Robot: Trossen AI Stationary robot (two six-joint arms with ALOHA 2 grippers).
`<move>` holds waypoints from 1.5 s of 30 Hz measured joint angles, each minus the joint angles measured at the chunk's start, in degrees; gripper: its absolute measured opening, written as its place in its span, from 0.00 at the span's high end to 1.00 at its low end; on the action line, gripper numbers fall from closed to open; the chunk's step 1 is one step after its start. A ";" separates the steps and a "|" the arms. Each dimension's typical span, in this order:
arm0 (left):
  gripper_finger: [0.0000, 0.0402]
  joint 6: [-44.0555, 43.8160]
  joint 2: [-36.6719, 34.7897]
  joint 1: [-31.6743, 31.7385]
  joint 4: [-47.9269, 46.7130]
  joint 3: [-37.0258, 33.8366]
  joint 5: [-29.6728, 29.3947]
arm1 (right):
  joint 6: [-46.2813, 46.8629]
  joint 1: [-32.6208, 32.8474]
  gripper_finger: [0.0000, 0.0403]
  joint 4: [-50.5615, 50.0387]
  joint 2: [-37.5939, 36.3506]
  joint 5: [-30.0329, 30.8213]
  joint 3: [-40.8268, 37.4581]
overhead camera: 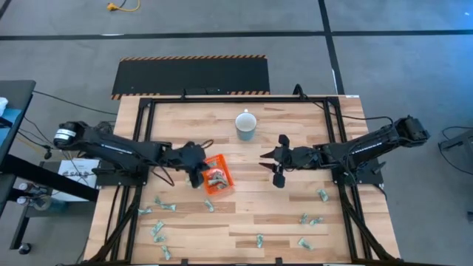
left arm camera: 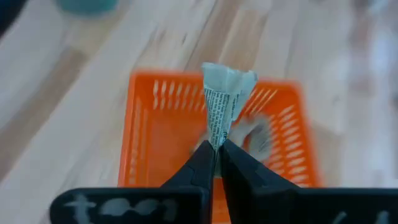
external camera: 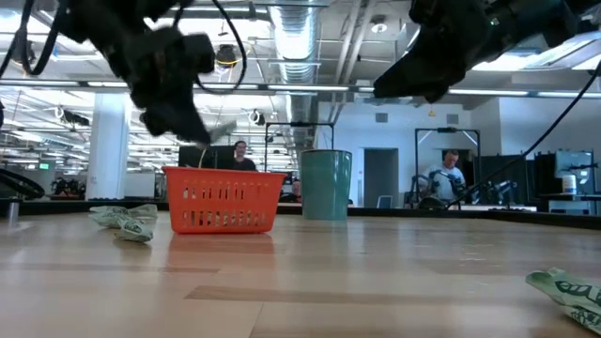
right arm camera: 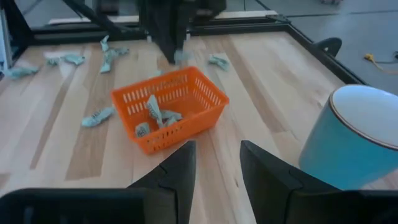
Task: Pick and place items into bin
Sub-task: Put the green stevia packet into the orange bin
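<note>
A light wooden tabletop (overhead camera: 244,222) is framed by black rails and is set on a grey floor (overhead camera: 399,66) crossed by dark lines. A black mat with striped edging (overhead camera: 191,75) is laid just beyond the tabletop's far edge. Behind it, a large open hall is seen, lit by ceiling strip lights (external camera: 310,89), with exposed ducts (external camera: 300,23), a white column (external camera: 108,145) and two seated people (external camera: 449,178).
</note>
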 joint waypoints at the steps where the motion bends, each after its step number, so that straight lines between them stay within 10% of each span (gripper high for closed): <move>1: 0.99 0.03 1.48 0.00 0.28 0.00 0.09 | 0.43 -0.01 0.70 -0.03 0.00 0.00 0.00; 27: 0.93 5.94 5.17 0.07 0.70 0.04 0.64 | 0.71 -0.02 0.71 -0.04 0.22 0.00 0.00; 36: 0.74 5.99 5.15 0.23 0.33 0.08 0.98 | 0.71 -0.02 0.71 -0.06 0.22 0.00 0.00; 45: 0.63 0.48 4.95 4.10 -28.18 11.75 -6.31 | 0.71 -0.02 0.71 -0.07 0.22 0.00 0.00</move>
